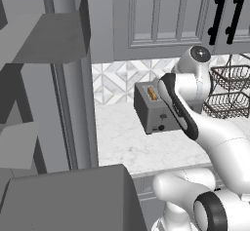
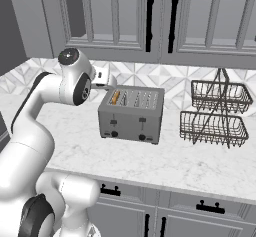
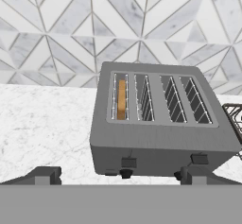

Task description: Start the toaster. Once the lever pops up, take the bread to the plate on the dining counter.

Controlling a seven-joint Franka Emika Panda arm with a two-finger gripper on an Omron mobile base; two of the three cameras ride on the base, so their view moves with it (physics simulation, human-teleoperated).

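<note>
Step in hand: starting toaster, centre of hand view. Bread sits in leftmost slot, upper left of toaster top. Gripper at bottom edge, spread fully wide, empty (nothing between tips). Next move calls for pressing left lever down, low on front face.

1 toaster stands on the counter, with 4 slots in its top, 2 levers and 2 black knobs on its front. 1 slice of bread sits in the slot farthest from the wire rack. 1 wire rack, to the toaster's right in the right base view, has 2 baskets, 1 above the other. Above the toaster, the wall cabinets show 2 long black handles. Below the counter edge there are 2 short black drawer pulls and 2 upright door handles.
</note>
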